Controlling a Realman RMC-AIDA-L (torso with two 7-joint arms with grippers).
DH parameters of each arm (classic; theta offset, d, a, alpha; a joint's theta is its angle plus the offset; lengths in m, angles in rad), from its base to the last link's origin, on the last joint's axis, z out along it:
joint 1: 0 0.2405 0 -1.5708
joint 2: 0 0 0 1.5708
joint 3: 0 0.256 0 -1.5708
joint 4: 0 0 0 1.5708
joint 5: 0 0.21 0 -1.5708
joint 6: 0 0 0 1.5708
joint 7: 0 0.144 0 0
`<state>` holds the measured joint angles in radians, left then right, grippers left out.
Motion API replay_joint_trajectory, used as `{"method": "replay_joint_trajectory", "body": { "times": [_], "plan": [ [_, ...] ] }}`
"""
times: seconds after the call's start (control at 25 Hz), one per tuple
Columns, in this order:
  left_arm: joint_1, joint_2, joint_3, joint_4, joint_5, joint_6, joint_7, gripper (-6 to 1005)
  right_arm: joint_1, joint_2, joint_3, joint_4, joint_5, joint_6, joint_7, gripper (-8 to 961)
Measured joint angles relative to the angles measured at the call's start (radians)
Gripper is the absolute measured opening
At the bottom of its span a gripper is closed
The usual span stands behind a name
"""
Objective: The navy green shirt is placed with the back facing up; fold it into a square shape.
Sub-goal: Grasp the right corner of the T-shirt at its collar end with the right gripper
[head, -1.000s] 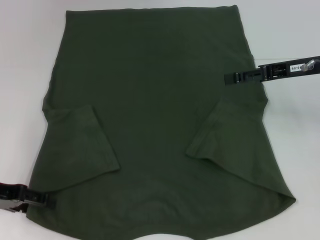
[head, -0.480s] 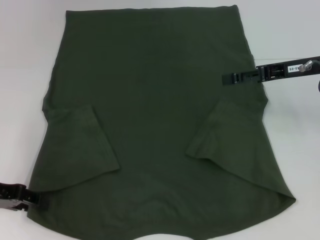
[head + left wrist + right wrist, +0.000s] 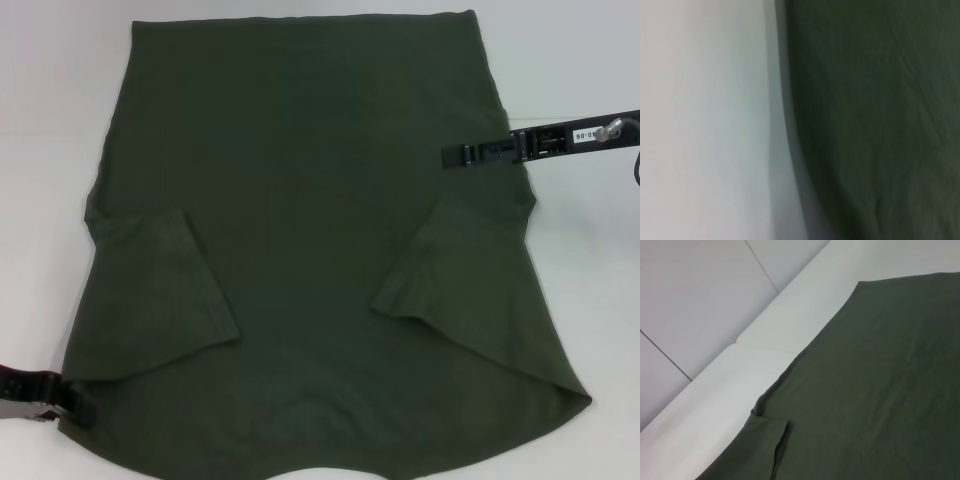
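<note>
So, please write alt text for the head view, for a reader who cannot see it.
A navy green shirt lies flat on a white table, both sleeves folded inward. The right gripper is over its right edge, and the left gripper is at its near left corner.

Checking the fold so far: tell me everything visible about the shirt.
The dark olive-green soft-knit short-sleeved shirt lies flat on the white table, plain side up, both sleeves folded inward. The left end effector meets its near left edge; the right end effector reaches over its right edge.
</note>
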<state>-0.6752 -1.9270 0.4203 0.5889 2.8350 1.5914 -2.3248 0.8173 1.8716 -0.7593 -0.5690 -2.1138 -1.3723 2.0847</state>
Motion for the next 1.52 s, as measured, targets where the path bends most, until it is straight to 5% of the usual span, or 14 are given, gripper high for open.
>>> {"method": "replay_joint_trajectory", "body": {
  "times": [0.44, 1.12, 1.52],
  "plan": [
    [-0.008, 0.006, 0.0, 0.0, 0.0, 0.003, 0.014, 64, -0.004, 0.002, 0.0, 0.011, -0.002, 0.001, 0.025, 835],
    [-0.038, 0.024, 0.002, 0.005, 0.008, 0.023, 0.055, 39, -0.075, -0.078, 0.013, 0.003, -0.181, -0.173, 0.379, 834],
    [-0.047, 0.025, 0.003, 0.008, 0.009, 0.057, 0.05, 40, -0.116, -0.09, 0.006, 0.022, -0.236, -0.204, 0.445, 834]
  ]
}}
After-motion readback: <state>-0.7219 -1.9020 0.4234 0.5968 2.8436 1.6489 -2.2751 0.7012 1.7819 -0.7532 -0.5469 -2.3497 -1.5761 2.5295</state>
